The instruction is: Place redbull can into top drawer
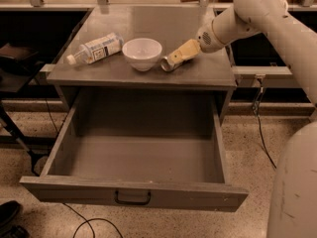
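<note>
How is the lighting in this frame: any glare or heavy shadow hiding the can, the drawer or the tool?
Camera view: dim, warm light overall, with a pale sheen on the rear of the cabinet top. Camera view: no glare on the redbull can, which lies beside the bowl with the tool at it. Camera view: the back of the top drawer is shadowed.

My arm [257, 9] is a smooth off-white shell of thick rounded links, with a ribbed round joint at the wrist. The gripper [173, 59], low over the cabinet top [148, 19], is tan. The white column [292, 192] of my base shows faint scuffs.
</note>
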Controlling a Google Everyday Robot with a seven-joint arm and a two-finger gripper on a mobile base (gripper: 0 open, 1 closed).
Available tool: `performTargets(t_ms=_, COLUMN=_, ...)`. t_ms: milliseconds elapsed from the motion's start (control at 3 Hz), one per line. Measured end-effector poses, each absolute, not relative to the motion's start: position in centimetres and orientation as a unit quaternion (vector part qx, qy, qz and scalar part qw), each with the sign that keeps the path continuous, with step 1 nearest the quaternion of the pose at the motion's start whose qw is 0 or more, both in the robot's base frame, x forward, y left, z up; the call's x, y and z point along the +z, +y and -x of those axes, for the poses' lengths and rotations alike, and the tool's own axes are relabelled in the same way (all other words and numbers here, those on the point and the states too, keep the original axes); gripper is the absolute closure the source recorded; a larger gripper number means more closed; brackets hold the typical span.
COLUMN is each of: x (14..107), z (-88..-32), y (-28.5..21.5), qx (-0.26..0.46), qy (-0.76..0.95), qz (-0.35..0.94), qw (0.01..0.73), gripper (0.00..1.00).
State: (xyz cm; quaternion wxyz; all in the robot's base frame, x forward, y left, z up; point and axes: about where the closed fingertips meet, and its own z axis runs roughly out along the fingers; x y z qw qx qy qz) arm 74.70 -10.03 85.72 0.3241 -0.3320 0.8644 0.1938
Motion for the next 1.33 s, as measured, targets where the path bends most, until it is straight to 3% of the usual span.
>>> performTargets(t_ms=1333, x=84.8, z=-76.6, y=-7.4, qx=0.172, qy=0.851, qz=0.346, qw=0.355, gripper=0.0)
